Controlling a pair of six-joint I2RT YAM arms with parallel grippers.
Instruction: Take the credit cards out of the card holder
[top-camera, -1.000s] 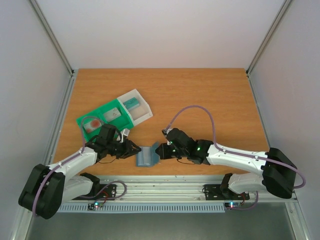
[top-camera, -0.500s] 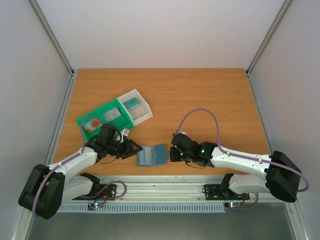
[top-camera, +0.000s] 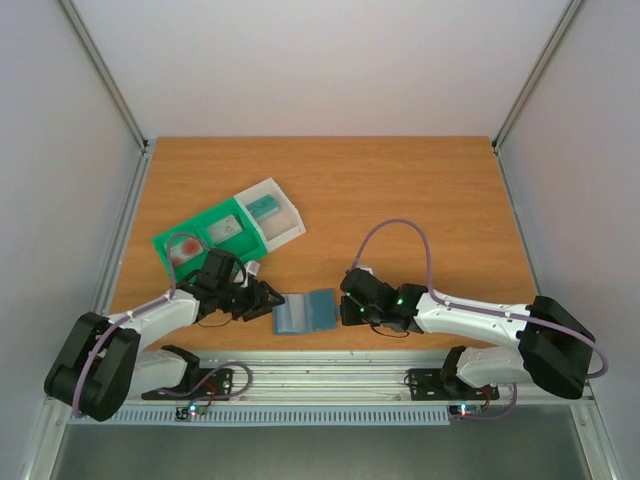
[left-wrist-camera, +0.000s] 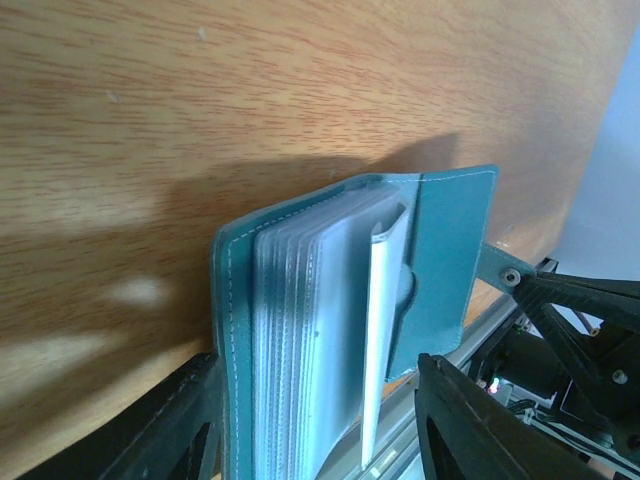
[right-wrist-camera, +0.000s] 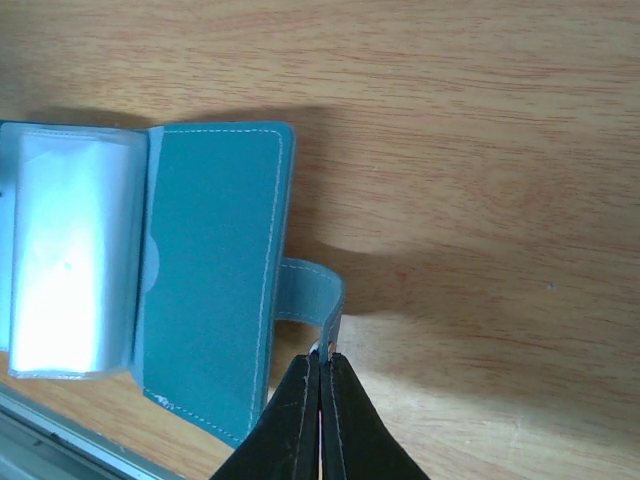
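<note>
Arms stretch low and inward; right gripper (right-wrist-camera: 322, 365) pinches the card holder (right-wrist-camera: 215, 270) by its side tab (right-wrist-camera: 310, 300), left gripper (left-wrist-camera: 318, 372) gapes released, straddling it

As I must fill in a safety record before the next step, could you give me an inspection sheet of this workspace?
Surface: wooden table, plain grain.
Job's things: card holder lies open near the front edge, clear sleeves up; a whitish card with red marks lies in the left compartment of the green-and-clear tray.
Clutter: the tray also holds a teal card.
End effectors: left end effector open, fingers either side of the holder's end; right end effector shut on the holder's tab.
Cables: purple cable arcs above the right arm; second cable loops by the tray.
Surroundings: white walls, metal frame posts.
</note>
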